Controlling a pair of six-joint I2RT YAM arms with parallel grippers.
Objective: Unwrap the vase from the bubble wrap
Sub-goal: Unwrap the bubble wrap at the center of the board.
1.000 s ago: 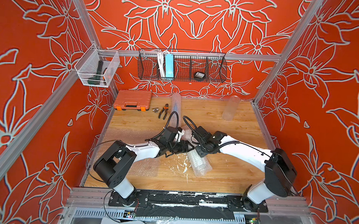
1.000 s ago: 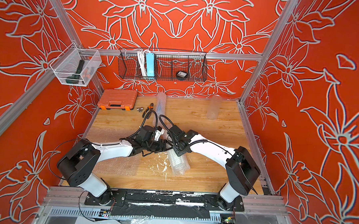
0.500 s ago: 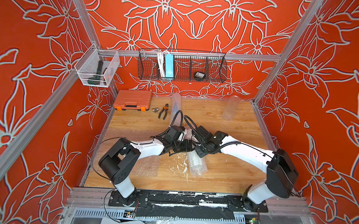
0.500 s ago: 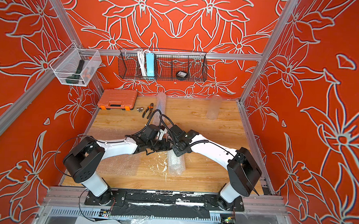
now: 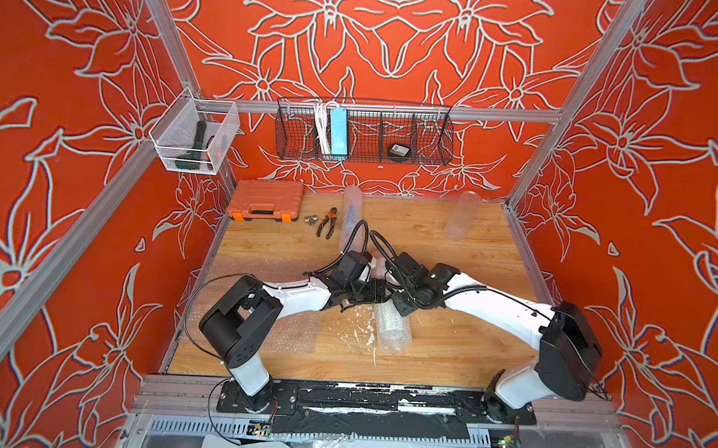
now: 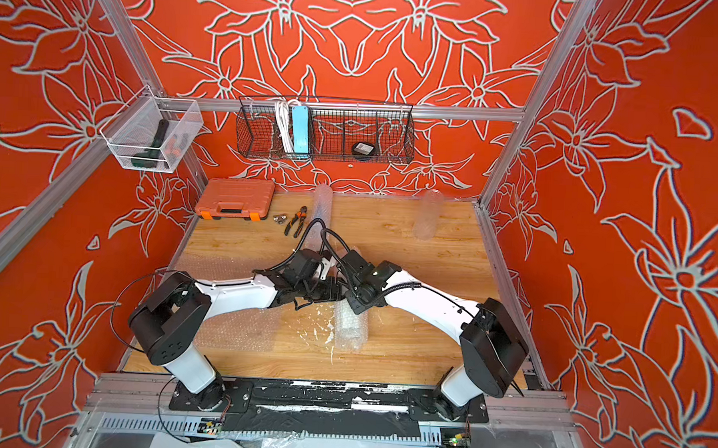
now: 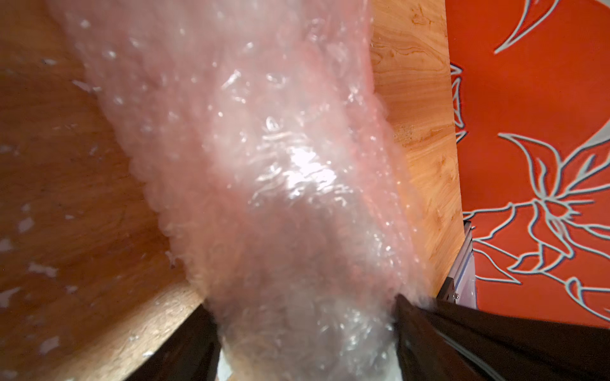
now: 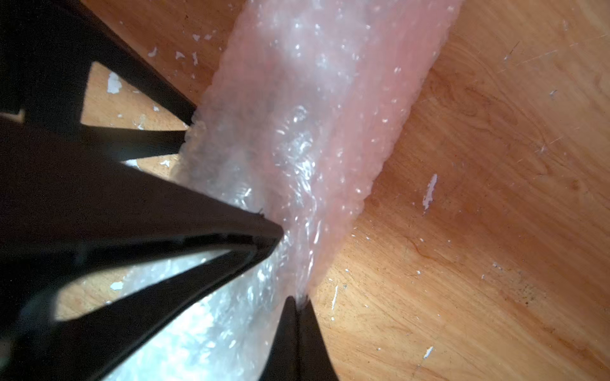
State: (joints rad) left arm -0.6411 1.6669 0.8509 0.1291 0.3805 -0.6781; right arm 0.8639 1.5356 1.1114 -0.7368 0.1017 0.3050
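On the back wall, the wire basket (image 5: 432, 132) holds a blue power strip (image 5: 337, 130), a white cable (image 5: 320, 127) and a black puck (image 5: 398, 150); the side bin (image 5: 223, 144) holds a dark tool (image 5: 192, 147). My left gripper (image 7: 303, 303) clasps the bubble wrap roll (image 5: 394, 326) lying on the table (image 5: 472, 255); my right gripper (image 8: 297, 303), tips pressed together, pinches its edge.

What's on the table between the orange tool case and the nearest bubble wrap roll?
Pliers and a small metal piece lie between the tool case and the bubble wrap roll, seen in both top views.
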